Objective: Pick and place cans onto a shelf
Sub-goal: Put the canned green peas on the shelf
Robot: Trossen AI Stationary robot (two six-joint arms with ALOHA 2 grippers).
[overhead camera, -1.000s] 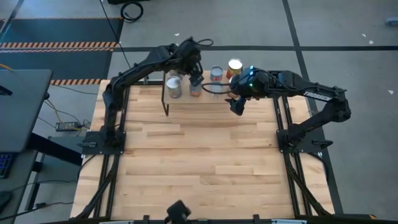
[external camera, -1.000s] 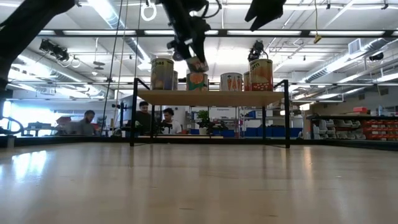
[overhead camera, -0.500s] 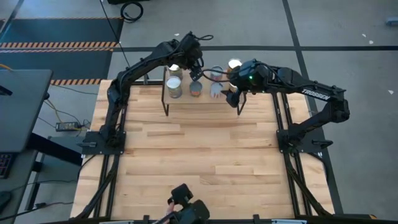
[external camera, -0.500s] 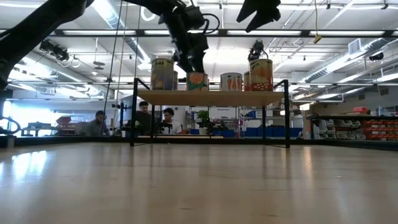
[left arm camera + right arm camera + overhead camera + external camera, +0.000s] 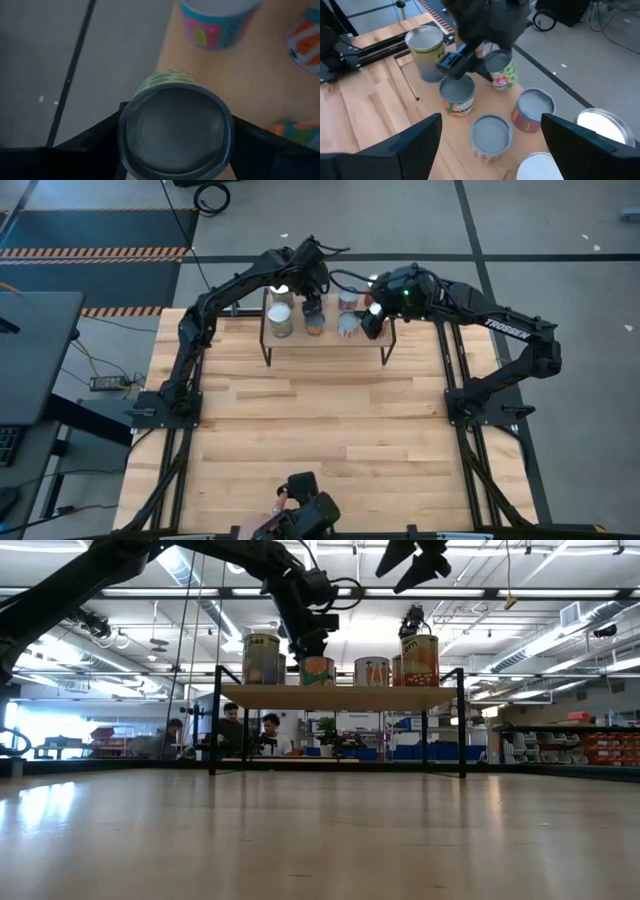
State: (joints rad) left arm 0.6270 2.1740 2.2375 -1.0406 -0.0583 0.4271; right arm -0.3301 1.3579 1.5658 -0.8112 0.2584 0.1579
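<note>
The shelf point(image 5: 325, 345) stands at the table's far edge, a light board on black legs point(image 5: 340, 697). Several cans stand on it: a tall pale one point(image 5: 425, 50), two orange ones point(image 5: 457, 95) point(image 5: 491, 135), a colourful one point(image 5: 534, 107) and white-topped ones point(image 5: 600, 127). My left gripper point(image 5: 312, 300) holds a green-patterned can point(image 5: 176, 132) at the shelf's far side. My right gripper point(image 5: 370, 322) is open and empty above the shelf's right half, high over the cans in the low view point(image 5: 415, 555). My left gripper pinches the green-patterned can by its side wall just below the top rim point(image 5: 131, 117), one finger point(image 5: 100, 142) on each side. The fingers come from above, slanting down. The can point(image 5: 501, 67) is upright; I cannot tell whether its bottom rests on the shelf board.
The held can is close behind an orange can point(image 5: 317, 670) and beside the tall can point(image 5: 262, 658). The wooden tabletop point(image 5: 320, 440) spreads in front of the shelf. A person's hand with a dark object point(image 5: 305, 518) shows at the near edge. People sit in the room beyond point(image 5: 250, 730).
My left gripper has carried the can toward the far edge and down, from above the orange can, where it was tilted, to behind it. My right gripper has gone toward the far edge, from in front of the shelf to over its right half.
</note>
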